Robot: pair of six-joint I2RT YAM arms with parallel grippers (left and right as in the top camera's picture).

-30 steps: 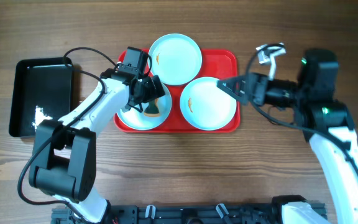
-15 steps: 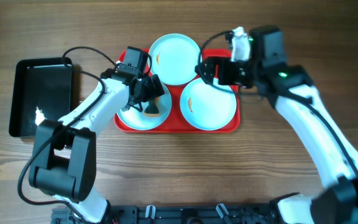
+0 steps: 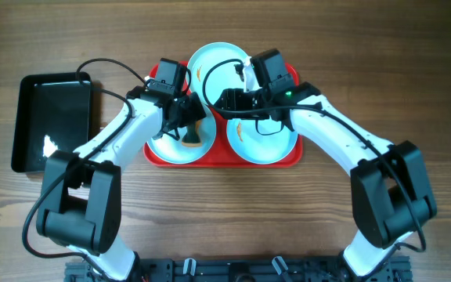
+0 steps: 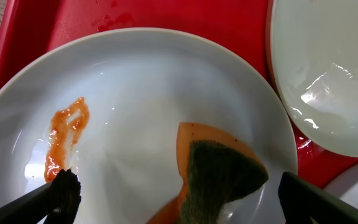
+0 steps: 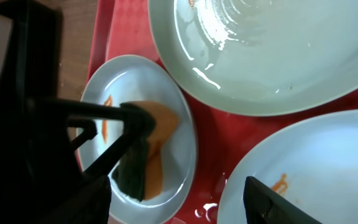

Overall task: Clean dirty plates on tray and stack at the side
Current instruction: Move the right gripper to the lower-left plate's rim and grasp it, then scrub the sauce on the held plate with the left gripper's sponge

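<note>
On the tray (image 3: 214, 157), the sponge (image 4: 219, 168) on the left plate (image 4: 135, 93) lies between the wide-spread left fingers (image 4: 64, 193); the right fingers (image 5: 272, 199), apart and empty, hang near its right.

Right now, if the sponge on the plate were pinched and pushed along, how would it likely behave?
The sponge looks soft, orange foam with a dark scouring layer, so it would probably squash, not stay stiff. On the glossy plate it may slide easily.
</note>
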